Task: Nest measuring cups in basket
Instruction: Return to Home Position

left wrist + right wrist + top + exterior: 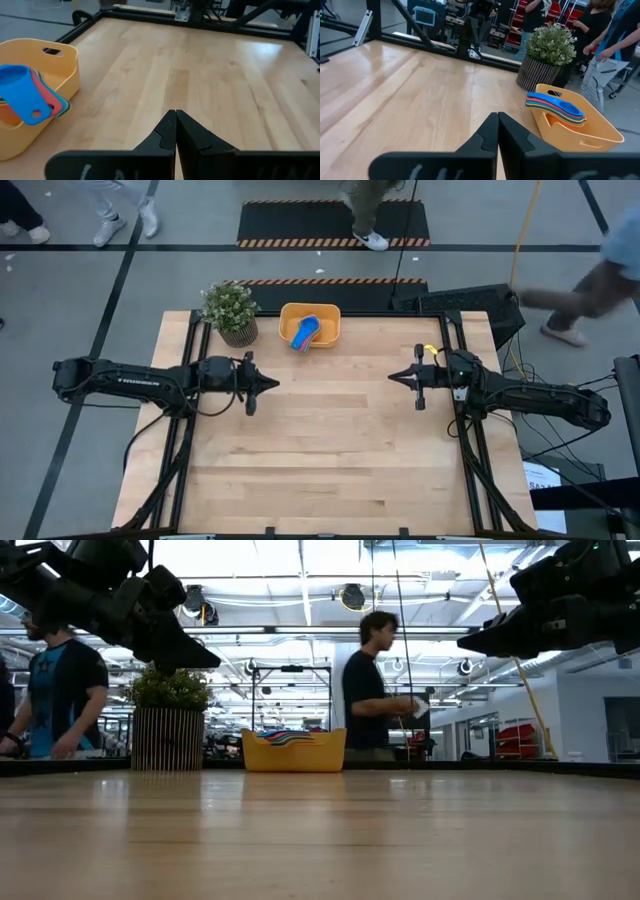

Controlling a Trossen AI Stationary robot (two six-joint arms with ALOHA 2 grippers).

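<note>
Cups (306,333) nested in basket (335,325) | left gripper (272,382) closed, empty | right gripper (393,377) closed, empty | basket well apart from both

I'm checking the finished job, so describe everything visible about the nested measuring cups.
The measuring cups look like plastic, nested into one stack with a blue cup on top and red, green, yellow and orange edges layered beneath. Their flat handles lie aligned; the top one has a hole. The stack rests inside the basket beside the potted plant; nothing else touches it.
</note>
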